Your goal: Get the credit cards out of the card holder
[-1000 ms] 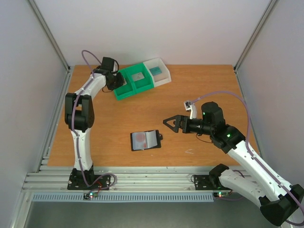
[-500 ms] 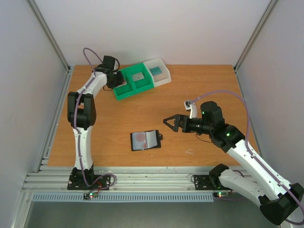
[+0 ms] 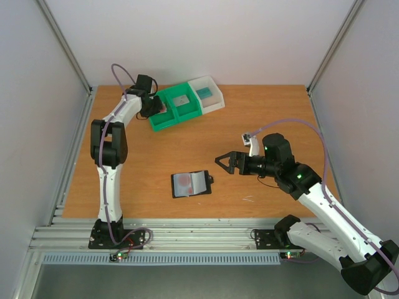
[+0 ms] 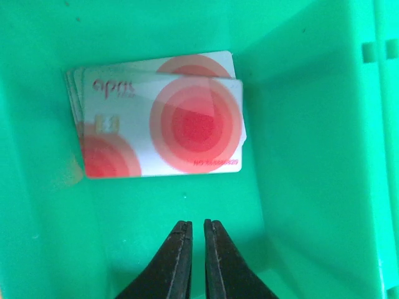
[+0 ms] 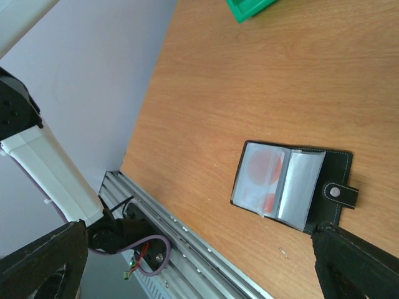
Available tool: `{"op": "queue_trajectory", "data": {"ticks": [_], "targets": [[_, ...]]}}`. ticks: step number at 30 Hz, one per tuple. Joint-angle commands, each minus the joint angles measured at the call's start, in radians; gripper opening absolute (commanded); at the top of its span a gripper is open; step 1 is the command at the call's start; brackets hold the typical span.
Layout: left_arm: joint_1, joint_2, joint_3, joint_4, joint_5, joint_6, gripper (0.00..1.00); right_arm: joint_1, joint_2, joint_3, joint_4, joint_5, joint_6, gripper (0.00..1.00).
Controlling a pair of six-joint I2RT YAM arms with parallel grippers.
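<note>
Left end effector (image 4: 197, 249), nearly together and empty, hovers just short of the credit cards (image 4: 162, 128); right end effector (image 3: 225, 163) gapes wide, card holder (image 5: 293, 184) ahead of it.

Two slim robot arms: the left arm (image 3: 107, 190) and right arm (image 3: 330, 208) have glossy white shells with black joint housings. A thin mauve cable (image 3: 293, 121) loops along each. Each stands on a black base plate (image 3: 100, 238). A green light (image 3: 300, 177) glows on the right arm. The left end effector (image 4: 197, 223) and right end effector (image 3: 225, 161) have black, tapering fingers.
</note>
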Motion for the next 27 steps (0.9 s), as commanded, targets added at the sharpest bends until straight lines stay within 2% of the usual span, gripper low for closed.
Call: {"op": "queue_trajectory", "data": {"ticks": [1,9,17,21,27], "targets": [[0.007,0.015,0.043,-0.006,-0.032,0.012,0.08,0.005,-0.016,0.030,-0.017,0.014,-0.019,0.98],[0.007,0.014,0.044,-0.012,-0.032,0.010,0.10,0.005,-0.023,0.028,-0.024,0.017,-0.019,0.98],[0.007,-0.043,0.026,0.007,0.014,0.010,0.17,0.005,-0.010,0.019,-0.035,0.009,-0.019,0.98],[0.008,-0.103,-0.002,0.025,0.048,0.004,0.25,0.005,0.007,0.019,-0.059,0.019,-0.021,0.98],[0.007,-0.227,-0.080,0.042,0.093,0.001,0.46,0.006,0.039,0.021,-0.118,0.071,-0.021,0.98]]}}
